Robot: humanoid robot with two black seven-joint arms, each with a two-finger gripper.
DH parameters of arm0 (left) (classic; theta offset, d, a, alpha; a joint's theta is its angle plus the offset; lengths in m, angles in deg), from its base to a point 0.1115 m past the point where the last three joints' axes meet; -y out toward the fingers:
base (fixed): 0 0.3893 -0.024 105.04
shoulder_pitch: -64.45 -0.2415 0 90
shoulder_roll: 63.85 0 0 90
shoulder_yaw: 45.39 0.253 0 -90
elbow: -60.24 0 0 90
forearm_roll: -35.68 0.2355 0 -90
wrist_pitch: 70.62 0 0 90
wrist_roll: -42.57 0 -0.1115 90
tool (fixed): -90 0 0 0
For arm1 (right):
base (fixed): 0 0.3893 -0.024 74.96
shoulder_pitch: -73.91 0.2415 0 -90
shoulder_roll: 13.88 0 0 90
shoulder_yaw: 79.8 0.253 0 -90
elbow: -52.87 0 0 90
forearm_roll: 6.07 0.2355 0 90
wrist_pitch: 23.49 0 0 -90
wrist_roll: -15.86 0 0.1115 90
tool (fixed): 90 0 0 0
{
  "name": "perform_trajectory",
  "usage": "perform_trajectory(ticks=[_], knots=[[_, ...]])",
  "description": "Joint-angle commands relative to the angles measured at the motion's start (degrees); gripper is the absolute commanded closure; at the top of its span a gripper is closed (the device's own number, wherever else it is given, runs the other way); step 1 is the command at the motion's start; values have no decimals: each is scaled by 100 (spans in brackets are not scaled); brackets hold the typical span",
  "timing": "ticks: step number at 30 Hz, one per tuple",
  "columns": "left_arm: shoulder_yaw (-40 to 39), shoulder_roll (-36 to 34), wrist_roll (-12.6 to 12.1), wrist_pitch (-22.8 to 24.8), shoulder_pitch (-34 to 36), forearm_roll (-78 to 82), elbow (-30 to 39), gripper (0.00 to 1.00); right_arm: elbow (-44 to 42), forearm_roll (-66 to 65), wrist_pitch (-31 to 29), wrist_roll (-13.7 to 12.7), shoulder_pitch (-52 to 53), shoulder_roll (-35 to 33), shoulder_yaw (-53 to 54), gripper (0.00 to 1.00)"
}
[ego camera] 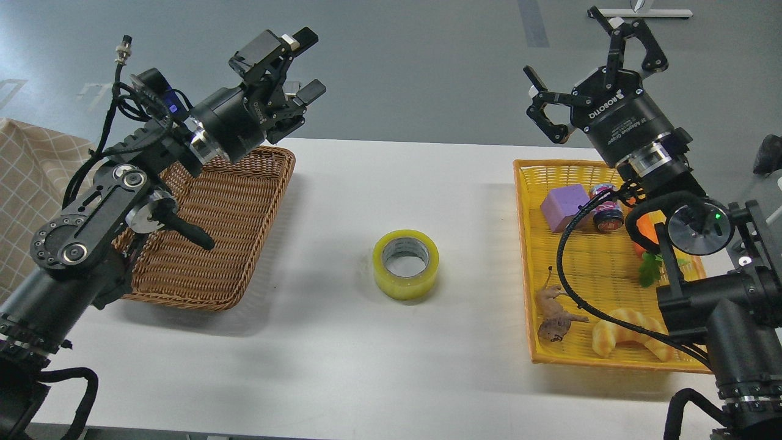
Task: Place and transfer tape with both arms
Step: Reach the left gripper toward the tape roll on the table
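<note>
The tape (406, 264) lies flat on the white table (342, 366), core opening facing up, roughly midway between the two baskets and touching neither. It is free of both arms.

The left claw (299, 61) hangs raised above the far corner of the brown wicker basket (208, 244), fingers spread, holding nothing. The left arm (91, 226) crosses over the near-left part of that basket. No contents are visible in the uncovered part of the wicker basket.

The right claw (586, 58) is raised beyond the far edge of the yellow basket (524, 256), fingers spread wide, holding nothing. The right arm (702, 244) and its black cable (565, 269) pass over the right side of the yellow basket.

Contents of the yellow basket: a purple block (565, 206) at the far end; a small jar (606, 208) just beside it; an orange item with green leaves (646, 256), partly hidden by the arm; a brown animal figure (555, 315) at the near left; a croissant-shaped toy (629, 342) at the near end, crossed by the cable.

A beige checked cloth (30, 177) is at the left edge.
</note>
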Motion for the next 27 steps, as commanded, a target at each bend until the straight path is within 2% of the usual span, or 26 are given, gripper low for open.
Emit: perform_trajectory(ticks=[1,9,14,20,24,27], knots=[[18,-17,9,-3,1,800,194,2,8,0,1,-3,-137,-184,4,0],[88,-130,-18,-3,-61,2525,572,2,8,62,1,14,-261,-369,83,0],[1071,-674,-35,-8,27,3210,862,2,-62,202,1,23,-261,-456,110,0],[1618,-948,-114,-148,62,3905,1196,2,-71,202,1,32,-261,-545,233,0],[2179,-1176,-789,-148,298,4503,1390,2,-80,202,1,32,-269,-571,233,0],[2583,-1264,-1045,-148,614,4512,1486,2,-80,202,1,49,-270,-571,233,0]])
